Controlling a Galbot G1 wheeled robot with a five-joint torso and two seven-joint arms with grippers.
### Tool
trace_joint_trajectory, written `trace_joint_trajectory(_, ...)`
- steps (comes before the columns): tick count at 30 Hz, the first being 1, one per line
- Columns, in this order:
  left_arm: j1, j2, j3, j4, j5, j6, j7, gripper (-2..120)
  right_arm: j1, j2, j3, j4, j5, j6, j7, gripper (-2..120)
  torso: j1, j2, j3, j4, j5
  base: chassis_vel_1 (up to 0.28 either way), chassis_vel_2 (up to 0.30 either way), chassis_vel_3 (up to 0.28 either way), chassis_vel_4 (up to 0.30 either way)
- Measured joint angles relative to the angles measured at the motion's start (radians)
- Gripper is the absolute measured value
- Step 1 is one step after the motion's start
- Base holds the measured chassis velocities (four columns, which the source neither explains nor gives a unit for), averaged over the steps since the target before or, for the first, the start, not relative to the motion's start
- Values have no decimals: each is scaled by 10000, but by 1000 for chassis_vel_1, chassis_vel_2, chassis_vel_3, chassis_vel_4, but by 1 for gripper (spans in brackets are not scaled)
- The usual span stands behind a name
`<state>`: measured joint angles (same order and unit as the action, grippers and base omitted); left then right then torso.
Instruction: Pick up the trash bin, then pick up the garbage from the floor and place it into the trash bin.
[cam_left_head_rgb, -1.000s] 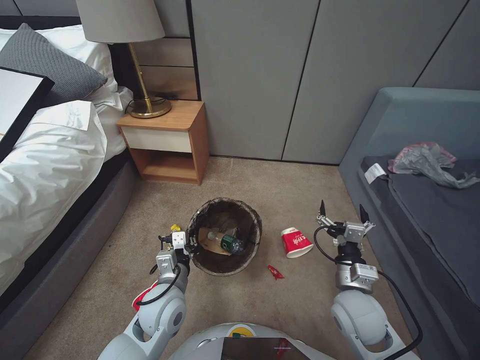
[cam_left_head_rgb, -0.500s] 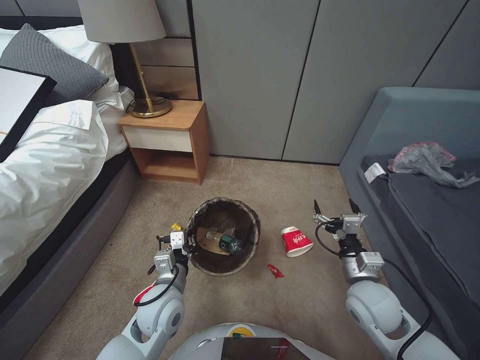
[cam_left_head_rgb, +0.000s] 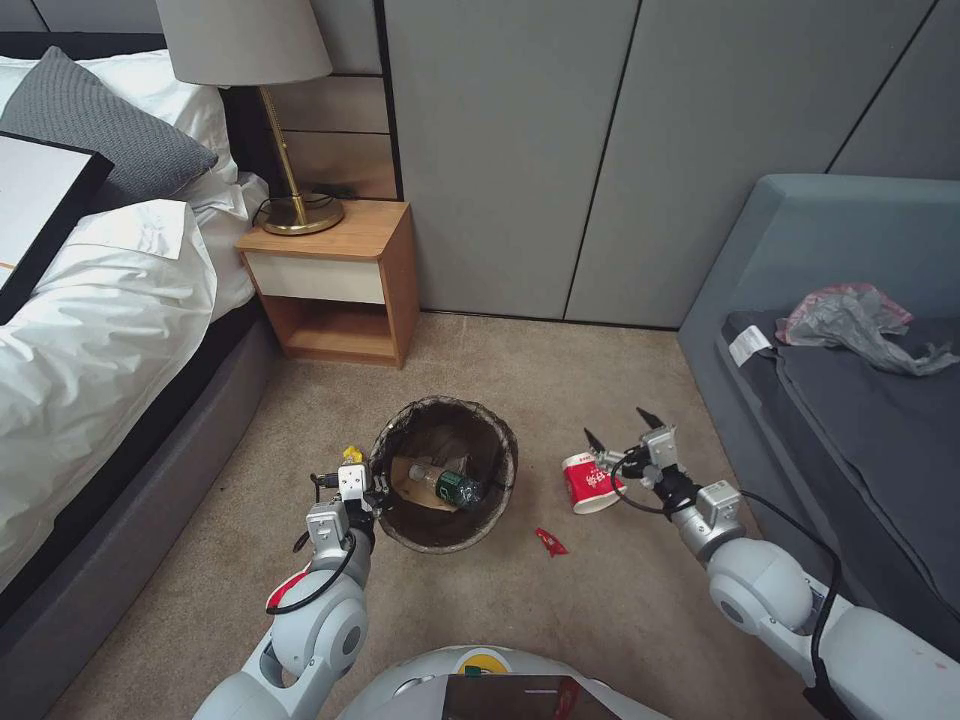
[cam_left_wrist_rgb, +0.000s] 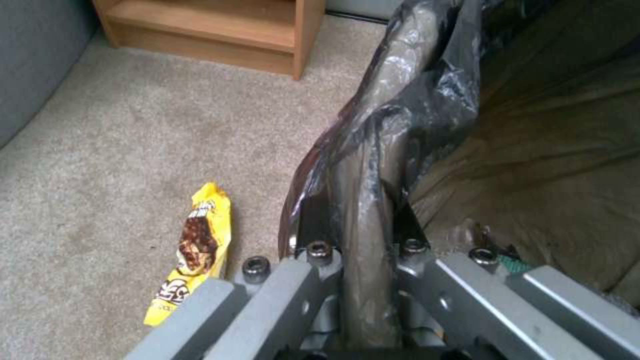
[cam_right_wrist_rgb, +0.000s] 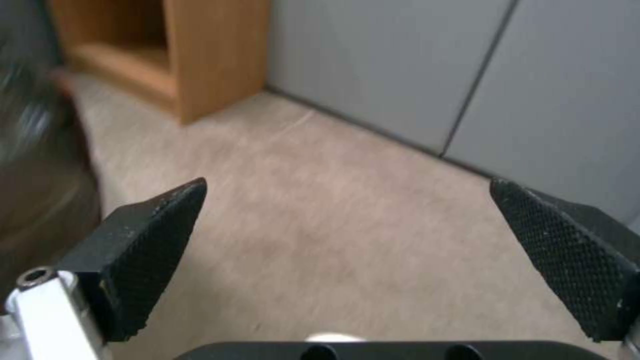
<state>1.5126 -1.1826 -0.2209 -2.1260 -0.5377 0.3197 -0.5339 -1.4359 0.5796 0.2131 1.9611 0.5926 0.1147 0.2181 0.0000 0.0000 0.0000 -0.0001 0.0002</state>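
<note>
The right gripper (cam_left_head_rgb: 622, 432) now sits farther left and lower than a second ago, swung in from beside the grey sofa (cam_left_head_rgb: 800, 260) to just above the red-and-white paper cup (cam_left_head_rgb: 590, 484), its open fingers (cam_right_wrist_rgb: 143, 245) pointing past the cup toward the back left, with only bare carpet between them. The right forearm (cam_left_head_rgb: 770, 590) reaches in at a slant from the lower right instead of standing upright.

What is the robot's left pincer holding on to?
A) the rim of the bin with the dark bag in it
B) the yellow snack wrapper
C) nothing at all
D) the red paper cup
A: the left pincer is clamped on the rim of the small round trash bin with the dark brown liner bag, while the yellow snack wrapper lies loose on the carpet beside it.
</note>
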Motion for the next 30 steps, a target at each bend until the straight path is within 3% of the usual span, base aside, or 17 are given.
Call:
trace_joint_trajectory(11, -18, -5, -8, 82, 0, 1, 0, 0, 871, -585, -1408, -690, 335, -64, -1340, 100, 0, 0, 0, 1, -1, 0, 0, 0, 0)
trace_joint_trajectory(21, -70, -48, 0, 154, -1, 10, -6, 0, 2545, 17, -3599, -1829, 285, -98, -1724, 100, 0, 0, 0, 1, -2, 0, 0, 0, 0)
trace_joint_trajectory(30, -65, -89, -36, 159, 5, 11, -7, 0, 3093, 430, -4438, -2479, -12, -93, -1770, 100, 0, 0, 0, 1, -2, 0, 0, 0, 0)
